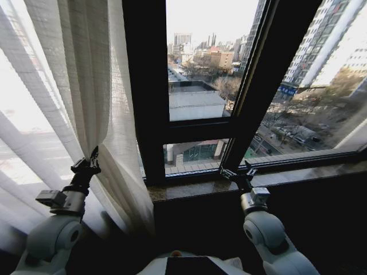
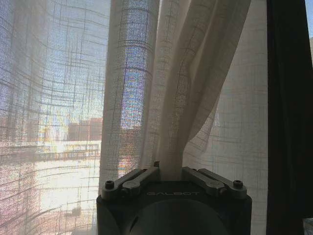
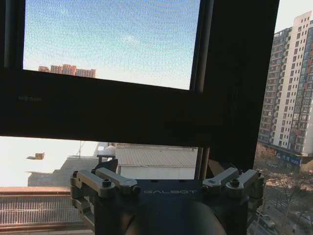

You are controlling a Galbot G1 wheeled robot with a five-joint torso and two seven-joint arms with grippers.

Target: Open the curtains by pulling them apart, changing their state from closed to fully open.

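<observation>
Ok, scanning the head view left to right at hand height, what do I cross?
Left hand pinching the curtain → black window frame upright → right hand open over the stone sill.

The left arm reaches up and forward on the left of the head view, its wrist tilted upward and its left pincer (image 1: 92, 159) pinched closed, the fingers (image 2: 146, 172) drawn together at the middle. The right arm stretches forward on the right side, its right pincer (image 1: 238, 172) level, with the fingers (image 3: 105, 178) spread apart and holding nothing
</observation>
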